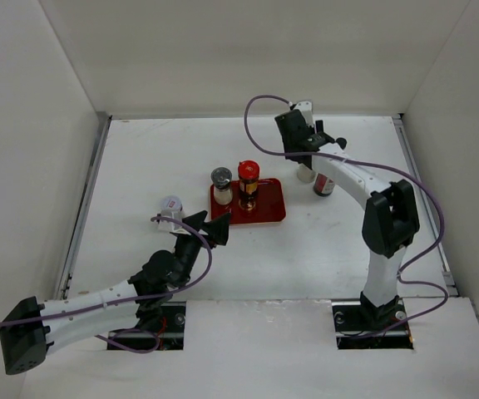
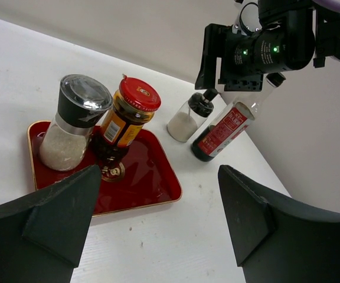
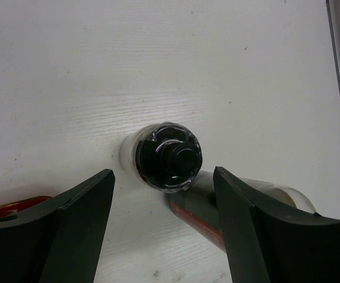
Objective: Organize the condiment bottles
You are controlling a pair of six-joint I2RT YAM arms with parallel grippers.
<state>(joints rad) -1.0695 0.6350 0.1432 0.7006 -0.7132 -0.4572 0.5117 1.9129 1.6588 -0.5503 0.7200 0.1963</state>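
Observation:
A grey-lidded white shaker [image 1: 221,179] and a red-lidded dark jar [image 1: 248,176] stand on the flat red tray [image 1: 269,212]. A white-lidded jar [image 1: 170,204] stands on the table left of the tray, beside my left arm. A small black-capped bottle [image 1: 306,174] and a red-labelled bottle [image 1: 324,184] stand touching, right of the tray. My left gripper [image 1: 210,224] is open and empty at the tray's near-left corner. My right gripper [image 1: 304,150] is open, directly above the black-capped bottle [image 3: 167,156], not touching it. The red-labelled bottle [image 3: 208,209] lies partly under one finger [image 3: 258,230].
White walls enclose the table on three sides. A metal rail [image 1: 86,204] runs along the left edge. In the left wrist view the shaker [image 2: 75,124] and red-lidded jar [image 2: 126,121] fill the tray's [image 2: 152,180] far-left part; its near-right part is bare.

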